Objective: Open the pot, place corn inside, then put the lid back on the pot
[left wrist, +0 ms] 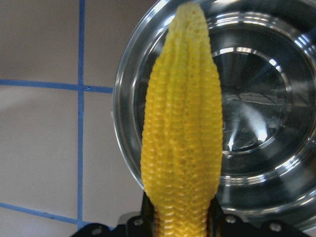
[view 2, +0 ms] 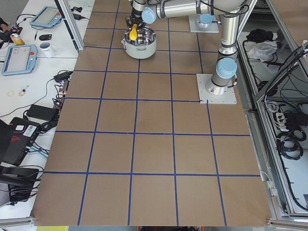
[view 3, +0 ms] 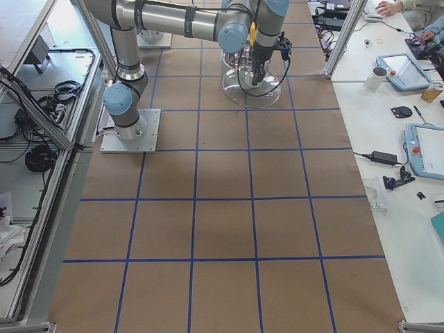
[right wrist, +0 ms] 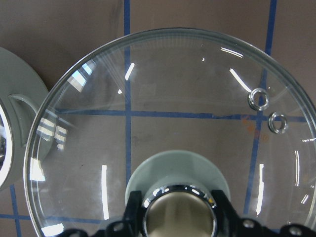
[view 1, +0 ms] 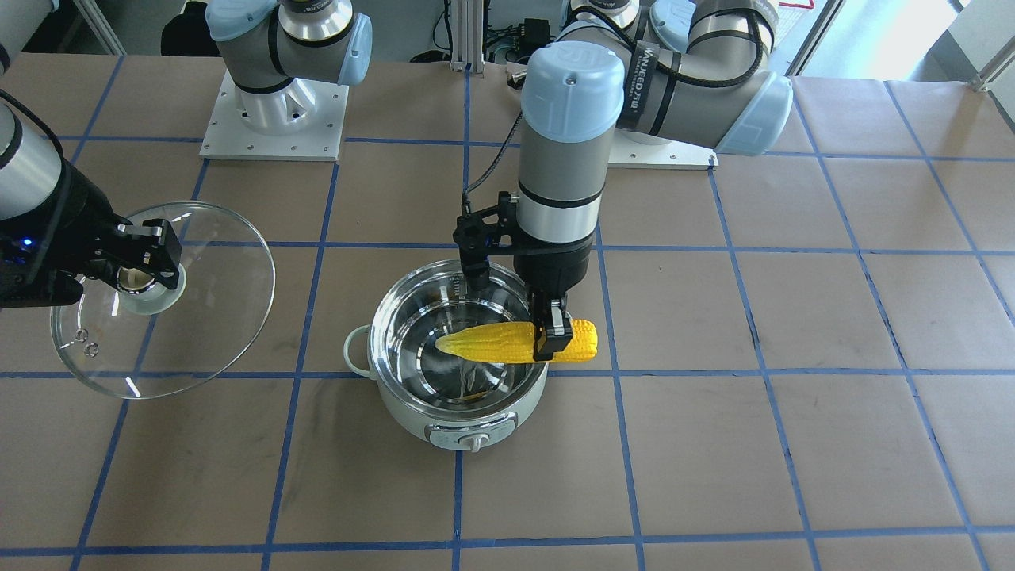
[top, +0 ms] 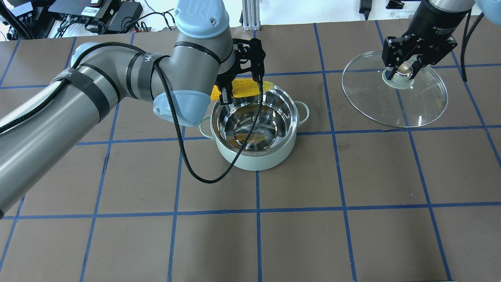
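The mint-green pot (view 1: 464,412) (top: 254,154) stands open at the table's middle, its steel inside bare. My left gripper (view 1: 553,337) (top: 225,96) is shut on the yellow corn (view 1: 507,342) (top: 244,87) (left wrist: 181,143), which it holds level above the pot's rim, tapered tip over the opening. My right gripper (view 1: 147,255) (top: 403,68) is shut on the beige knob (right wrist: 180,215) of the clear glass lid (view 1: 206,317) (top: 415,103) (right wrist: 173,108), which it holds about level, off to the pot's side.
The table is brown paper with a blue tape grid. The left arm's black cable (top: 203,176) hangs across the pot's rim. Arm base plates (view 1: 273,119) sit at the robot's side. An operators' desk with tablets and a mug stands along one side of the table.
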{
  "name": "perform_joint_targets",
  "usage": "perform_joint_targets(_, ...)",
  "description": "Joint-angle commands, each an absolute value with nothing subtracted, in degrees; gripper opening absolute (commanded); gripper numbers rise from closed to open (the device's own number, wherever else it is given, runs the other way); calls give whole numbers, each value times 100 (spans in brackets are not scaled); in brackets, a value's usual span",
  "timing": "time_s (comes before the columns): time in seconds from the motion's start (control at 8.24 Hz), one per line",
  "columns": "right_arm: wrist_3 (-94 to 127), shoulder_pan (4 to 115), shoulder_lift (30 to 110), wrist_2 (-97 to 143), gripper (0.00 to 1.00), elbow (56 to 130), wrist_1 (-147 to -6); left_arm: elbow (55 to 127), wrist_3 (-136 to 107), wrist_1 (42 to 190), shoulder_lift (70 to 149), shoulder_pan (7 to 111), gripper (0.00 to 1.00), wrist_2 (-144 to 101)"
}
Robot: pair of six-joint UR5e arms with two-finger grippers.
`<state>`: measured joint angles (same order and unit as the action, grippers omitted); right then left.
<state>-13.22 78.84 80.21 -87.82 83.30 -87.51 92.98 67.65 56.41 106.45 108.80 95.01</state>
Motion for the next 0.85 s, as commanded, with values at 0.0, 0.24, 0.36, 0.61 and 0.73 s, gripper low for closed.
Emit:
perform_joint_targets(0.0, -1371, 7866, 8016, -8763, 0, 8341, -8736, 9290, 6523, 5634, 10924, 11284, 0, 9492)
perform_joint_targets(0.24, -1371, 7866, 8016, -8736, 0, 8350, -8745, 9299, 6478, 5651, 11039, 11303, 18, 9492)
perform_joint_targets(0.36, -1371, 7866, 8024, -8762, 0, 8350, -8754, 9299, 6469, 5651, 11039, 11303, 54, 9510)
perform_joint_targets(0.61, -1354, 7866, 8024, -8710, 0, 8350, -8754, 9290, 6478, 5651, 11030, 11303, 91, 9536)
perform_joint_targets(0.73, -1345, 7866, 8024, -8701, 0, 8350, -8745, 9290, 6469, 5651, 11004, 11303, 92, 9554)
